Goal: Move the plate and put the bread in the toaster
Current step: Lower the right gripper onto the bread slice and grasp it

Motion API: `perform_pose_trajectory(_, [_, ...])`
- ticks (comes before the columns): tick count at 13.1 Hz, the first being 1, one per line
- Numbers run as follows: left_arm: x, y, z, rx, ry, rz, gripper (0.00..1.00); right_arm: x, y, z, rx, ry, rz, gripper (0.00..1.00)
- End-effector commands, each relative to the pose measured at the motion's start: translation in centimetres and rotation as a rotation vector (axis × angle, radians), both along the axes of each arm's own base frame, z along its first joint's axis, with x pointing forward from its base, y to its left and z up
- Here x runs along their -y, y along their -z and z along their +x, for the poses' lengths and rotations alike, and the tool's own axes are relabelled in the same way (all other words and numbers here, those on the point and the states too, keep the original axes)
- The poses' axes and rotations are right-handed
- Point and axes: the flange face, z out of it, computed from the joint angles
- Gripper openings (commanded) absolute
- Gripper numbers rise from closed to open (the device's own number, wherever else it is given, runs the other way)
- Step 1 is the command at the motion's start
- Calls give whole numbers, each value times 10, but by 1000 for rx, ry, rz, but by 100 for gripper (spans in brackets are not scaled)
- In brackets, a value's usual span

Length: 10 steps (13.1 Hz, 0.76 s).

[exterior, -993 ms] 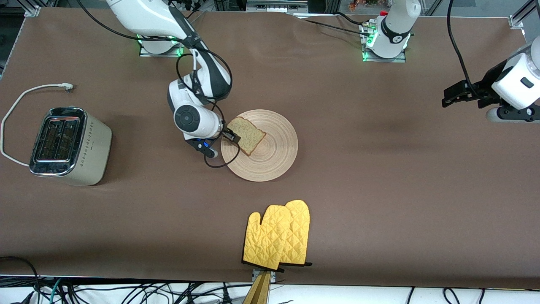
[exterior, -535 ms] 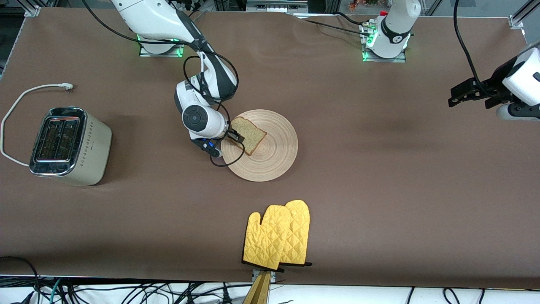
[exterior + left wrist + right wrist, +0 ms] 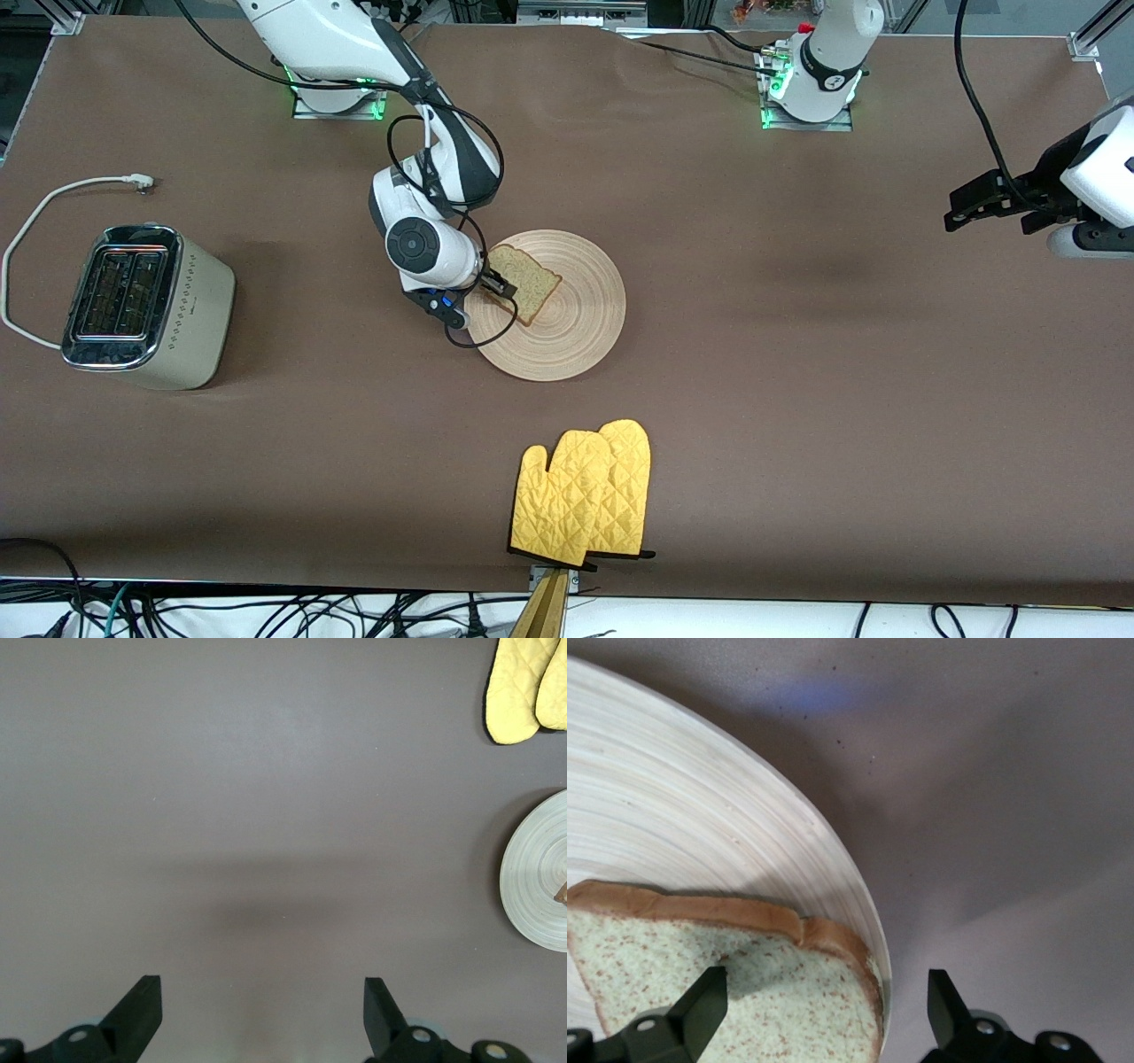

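I see a wide table [image 3: 797, 372] under brown cloth. On it rest a round beige wooden plate [image 3: 576, 332], a boxy cream toaster [image 3: 146, 306] toward the right arm's end, and yellow quilted oven mitts [image 3: 585, 496] nearest the front camera.

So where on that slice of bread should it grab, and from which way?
Probably by the crust edge that lies nearest the plate's rim, coming down from above on the side toward the toaster. The bread lies flat, so only its thin edges offer a hold, and the right gripper already hangs there with fingers open.

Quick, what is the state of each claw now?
Left claw: open, holding nothing, over bare table.
Right claw: open, at the bread on the plate.
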Motion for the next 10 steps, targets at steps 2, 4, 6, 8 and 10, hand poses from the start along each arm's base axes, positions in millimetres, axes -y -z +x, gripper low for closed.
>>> perform_pose_trajectory(2, [-2,-3,5,11,22,5,100,-4,-23,-3,-16,19,-2,100])
perform_pose_trajectory(4, [-3,-2,5,10,20,5,100,-4,-28,-5,-25,16,-3,100])
perform_pose_trajectory(6, [-3,-2,5,10,20,5,100,-6,-28,-6,-30,11,-5,100])
perform_pose_trajectory(8, [-2,-1,6,10,22,5,100,-17,-27,-14,-32,-8,-6,100])
perform_pose_trajectory(10, [-1,-1,6,10,25,5,100,-23,-27,-20,-34,5,-14,100])
